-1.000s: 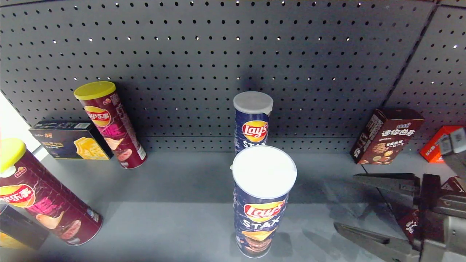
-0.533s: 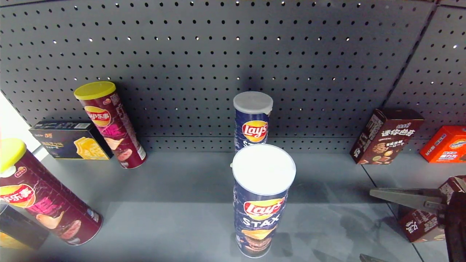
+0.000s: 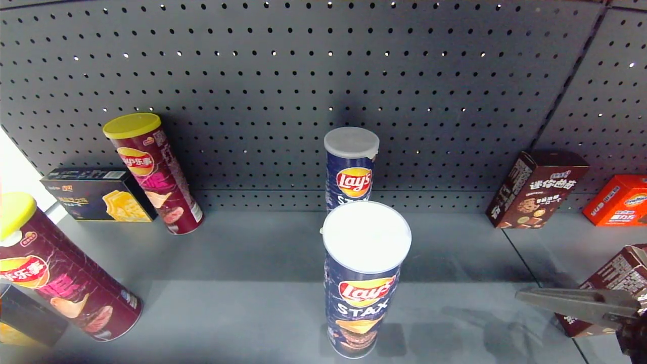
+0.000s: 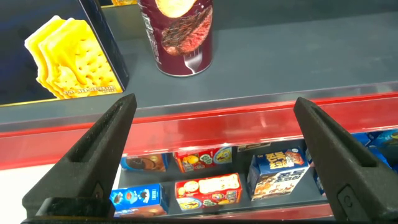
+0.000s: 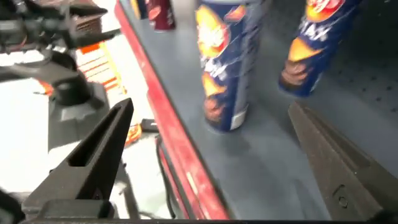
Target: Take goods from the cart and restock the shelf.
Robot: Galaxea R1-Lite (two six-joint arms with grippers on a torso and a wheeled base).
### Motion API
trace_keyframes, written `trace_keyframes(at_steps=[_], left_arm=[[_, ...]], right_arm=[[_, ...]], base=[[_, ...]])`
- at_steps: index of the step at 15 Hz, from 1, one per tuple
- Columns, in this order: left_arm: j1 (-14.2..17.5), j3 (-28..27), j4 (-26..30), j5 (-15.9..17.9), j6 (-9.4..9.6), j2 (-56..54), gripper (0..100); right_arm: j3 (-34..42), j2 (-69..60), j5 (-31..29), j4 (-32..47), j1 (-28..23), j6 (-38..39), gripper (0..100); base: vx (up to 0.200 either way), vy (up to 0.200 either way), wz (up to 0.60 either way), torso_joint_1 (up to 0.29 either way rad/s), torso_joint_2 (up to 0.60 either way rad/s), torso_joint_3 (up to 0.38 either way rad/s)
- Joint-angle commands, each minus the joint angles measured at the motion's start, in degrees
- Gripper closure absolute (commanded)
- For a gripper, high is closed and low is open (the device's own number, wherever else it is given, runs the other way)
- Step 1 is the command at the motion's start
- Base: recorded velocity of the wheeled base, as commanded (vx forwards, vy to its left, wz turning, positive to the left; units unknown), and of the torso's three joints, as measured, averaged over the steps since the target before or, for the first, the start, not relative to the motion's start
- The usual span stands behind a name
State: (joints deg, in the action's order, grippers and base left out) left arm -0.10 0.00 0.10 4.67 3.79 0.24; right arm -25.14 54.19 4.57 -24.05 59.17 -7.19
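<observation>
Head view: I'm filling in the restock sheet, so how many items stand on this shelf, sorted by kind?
Blue chip cans: 2
Maroon chip cans, yellow lids: 2
Black cracker boxes, one cut off at the picture's edge: 2
Brown cookie boxes: 2
Orange box: 1
Total: 9

The front blue can [image 3: 365, 298] at 6 o'clock bears a round red-and-yellow logo with a white block-letter word under it. The rear blue can [image 3: 350, 174], toward 12 o'clock, shows the same logo. The rear maroon can [image 3: 154, 174] at 10 o'clock and the front maroon can [image 3: 60, 275] at 8 o'clock carry a like logo with characters. The brown box [image 3: 536, 189] at 2 o'clock and the orange box [image 3: 614, 199] at 3 o'clock bear pale characters.
</observation>
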Motion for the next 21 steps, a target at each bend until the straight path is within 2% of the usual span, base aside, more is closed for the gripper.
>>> trace_keyframes(at_steps=[1, 6, 13, 16, 18, 21], left_arm=[[0.0, 0.0, 0.0, 0.0, -0.01, 0.0, 0], [0.0, 0.0, 0.0, 0.0, 0.08, 0.0, 0], [0.0, 0.0, 0.0, 0.0, -0.01, 0.0, 0], [0.0, 0.0, 0.0, 0.0, -0.01, 0.0, 0], [0.0, 0.0, 0.0, 0.0, -0.01, 0.0, 0], [0.0, 0.0, 0.0, 0.0, -0.01, 0.0, 0]], right_arm=[[5.0, -4.8, 0.1, -0.2, 0.6, 0.0, 0], [14.0, -12.3, 0.1, 0.0, 1.4, 0.2, 0], [17.7, -15.0, -0.5, 0.1, 0.8, 0.2, 0], [21.9, -18.7, -0.5, 0.2, -1.1, 0.7, 0], [24.7, -24.4, -0.9, 1.6, -4.8, 1.7, 0], [23.5, -28.7, -0.9, 6.7, -11.5, 3.0, 0]], base=[[0.000, 0.000, 0.00, 0.000, 0.00, 0.000], [0.000, 0.000, 0.00, 0.000, 0.00, 0.000], [0.000, 0.000, 0.00, 0.000, 0.00, 0.000], [0.000, 0.000, 0.00, 0.000, 0.00, 0.000], [0.000, 0.000, 0.00, 0.000, 0.00, 0.000], [0.000, 0.000, 0.00, 0.000, 0.00, 0.000]])
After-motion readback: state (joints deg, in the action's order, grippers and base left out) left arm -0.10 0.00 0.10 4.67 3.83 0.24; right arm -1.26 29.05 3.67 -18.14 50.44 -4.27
